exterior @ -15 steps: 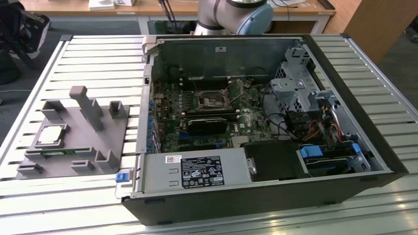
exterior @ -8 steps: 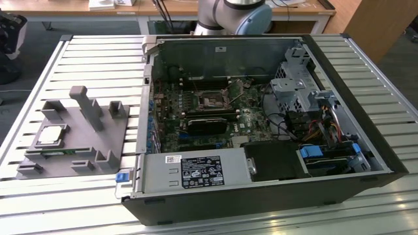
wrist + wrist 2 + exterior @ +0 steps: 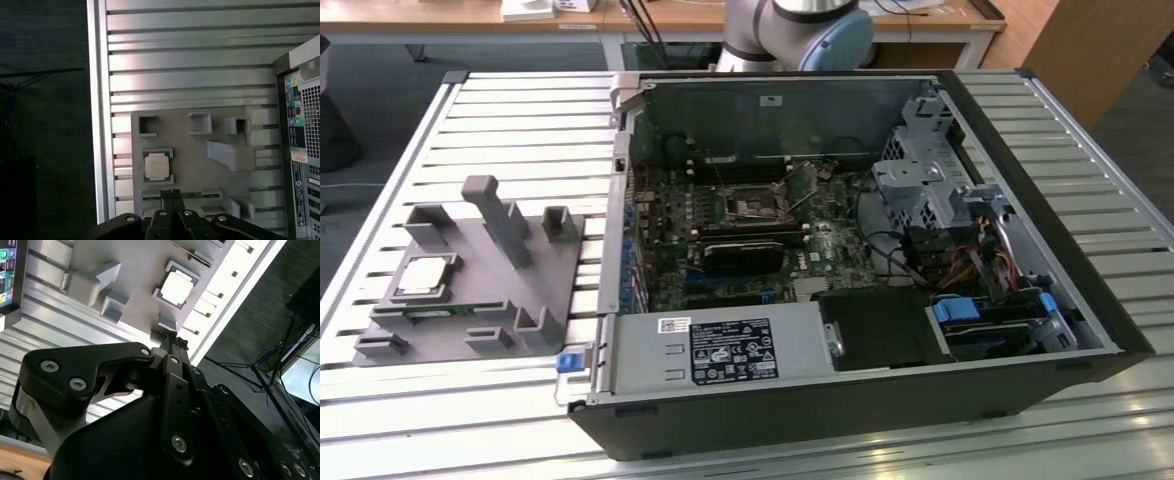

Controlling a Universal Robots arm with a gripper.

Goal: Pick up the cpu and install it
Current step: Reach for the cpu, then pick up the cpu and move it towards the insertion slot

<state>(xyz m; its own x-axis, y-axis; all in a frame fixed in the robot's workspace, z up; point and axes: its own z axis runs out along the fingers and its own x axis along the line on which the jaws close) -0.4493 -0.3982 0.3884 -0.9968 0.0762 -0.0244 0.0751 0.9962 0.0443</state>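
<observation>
The gripper (image 3: pixel 170 192) hangs over a grey parts holder (image 3: pixel 200 165), fingers pressed together with nothing between them; the second wrist view shows the same closed tips (image 3: pixel 173 337). The tips sit above the green memory stick (image 3: pixel 197 195) lying in its slot, just beside the cpu (image 3: pixel 156 166) and not touching it.

The cpu rests flat in its square pocket on the holder, silvery top up, not yet picked up. In the exterior view the holder (image 3: pixel 494 290) lies on the slatted aluminium table (image 3: pixel 520 120) at 9 o'clock from the open computer case (image 3: pixel 854 400). There the cpu (image 3: pixel 427 275) sits at about 8 o'clock from the holder's tall post (image 3: pixel 498 220), near the holder's 9 o'clock edge.

Inside the case the motherboard (image 3: pixel 678 200) lies flat. Its cpu socket (image 3: pixel 754 205) is toward 12 o'clock on the board, well apart from the cpu. A silver power supply (image 3: pixel 720 350) fills the case's 7 o'clock corner. The arm's base (image 3: pixel 794 25) stands at 12 o'clock from the case
</observation>
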